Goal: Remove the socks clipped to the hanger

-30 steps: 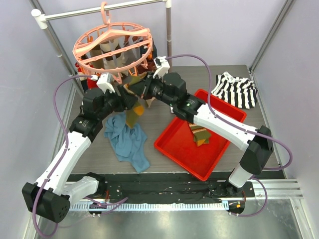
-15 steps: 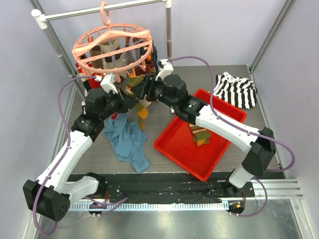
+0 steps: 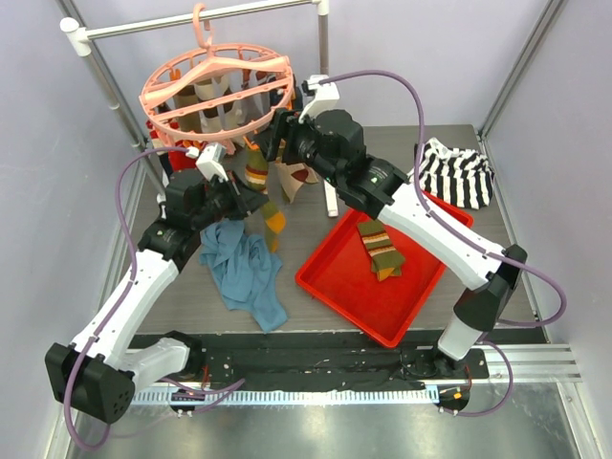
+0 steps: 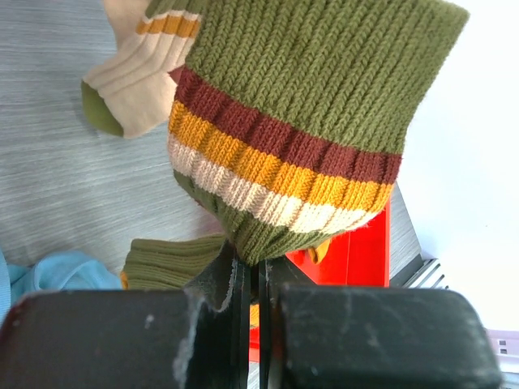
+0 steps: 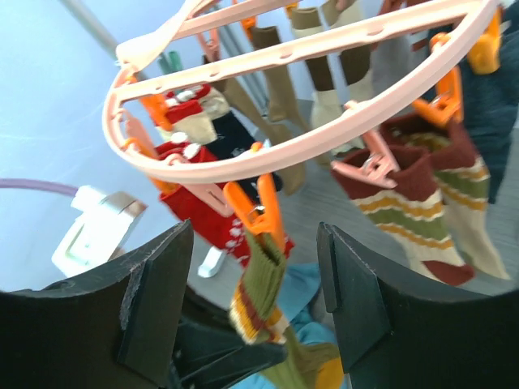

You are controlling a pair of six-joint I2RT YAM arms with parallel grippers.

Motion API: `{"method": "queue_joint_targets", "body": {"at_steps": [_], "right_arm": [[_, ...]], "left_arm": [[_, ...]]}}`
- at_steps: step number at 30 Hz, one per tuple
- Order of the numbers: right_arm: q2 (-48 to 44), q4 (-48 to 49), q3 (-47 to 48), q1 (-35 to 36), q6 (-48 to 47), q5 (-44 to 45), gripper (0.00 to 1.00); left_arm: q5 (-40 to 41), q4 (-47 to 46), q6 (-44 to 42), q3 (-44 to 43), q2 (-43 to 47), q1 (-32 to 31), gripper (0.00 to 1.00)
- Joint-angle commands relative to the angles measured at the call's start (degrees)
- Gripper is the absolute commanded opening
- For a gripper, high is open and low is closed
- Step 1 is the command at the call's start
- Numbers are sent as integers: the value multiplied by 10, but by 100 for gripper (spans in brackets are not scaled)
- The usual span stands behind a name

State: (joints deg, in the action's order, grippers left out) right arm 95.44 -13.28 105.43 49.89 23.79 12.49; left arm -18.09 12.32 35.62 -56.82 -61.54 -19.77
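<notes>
Left jaws clamped on olive sock [image 4: 308,105], which hangs from an orange clip [image 5: 258,207] on the hanger [image 3: 215,91]. Right jaws apart, close under that clip. One striped sock [image 3: 381,247] lies in tray [image 3: 330,277]. Many socks [image 5: 409,207] are still clipped, so most work remains.

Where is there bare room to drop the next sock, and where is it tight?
The near half of the tray, in front of the sock lying in it, is bare. So is the table strip between blue cloth and tray. Crowded: under the hanger, among hanging socks, left gripper and right gripper.
</notes>
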Motion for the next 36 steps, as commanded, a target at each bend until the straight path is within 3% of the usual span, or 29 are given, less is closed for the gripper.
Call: {"method": "queue_joint_targets", "body": {"at_steps": [1,10,27,30,32,36], "right_arm": [[30,-28,48,4,-44,36,70],[58,-4,77,23,-70,30,70],[147,-40,174,43,-125,120,68],[152,-36,178,44,-132,137,60],[152,-32,177,46,-137,149,49],[150,-9,163,46,-142,151,13]], "left_arm": [[-12,-8,4,0,20,-1,0],[-11,-5,1,2,15,-1,0],[-12,-1,-6,-5,17,-2,0],[-13,-1,-6,-6,16,-2,0],[-13,2,-9,-6,17,-2,0],[-9,8,-14,-6,19,-2,0]]}}
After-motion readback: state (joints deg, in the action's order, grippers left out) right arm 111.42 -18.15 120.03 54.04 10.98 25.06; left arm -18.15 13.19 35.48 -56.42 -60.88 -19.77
